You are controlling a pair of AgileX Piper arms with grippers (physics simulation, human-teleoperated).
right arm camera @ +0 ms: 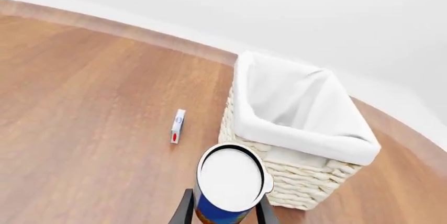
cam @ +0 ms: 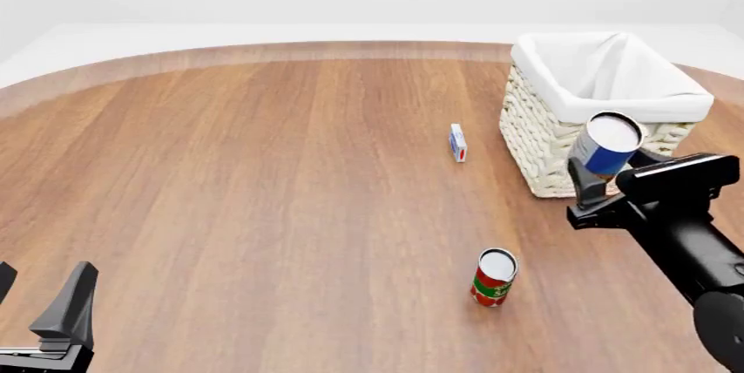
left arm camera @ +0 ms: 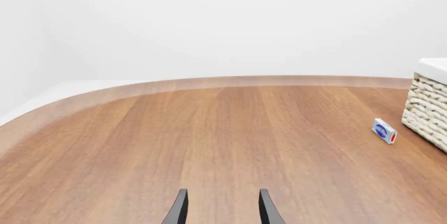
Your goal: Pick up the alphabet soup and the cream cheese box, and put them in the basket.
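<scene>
I've got the blue-labelled, silver-topped soup can (cam: 607, 146) clamped in my right gripper (right arm camera: 225, 211), raised just beside the cream wicker basket (cam: 546, 159); next, carry over its rim. Left gripper (left arm camera: 222, 208) gapes, idle.

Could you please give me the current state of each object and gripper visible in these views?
alphabet soup: lifted, held upright by the right gripper, in front of the basket.
cream cheese box: on the table, standing on edge, left of the basket.
basket: upright, nothing visible inside.
red-and-green can: upright on the table.
left gripper: open, holding nothing.
</scene>
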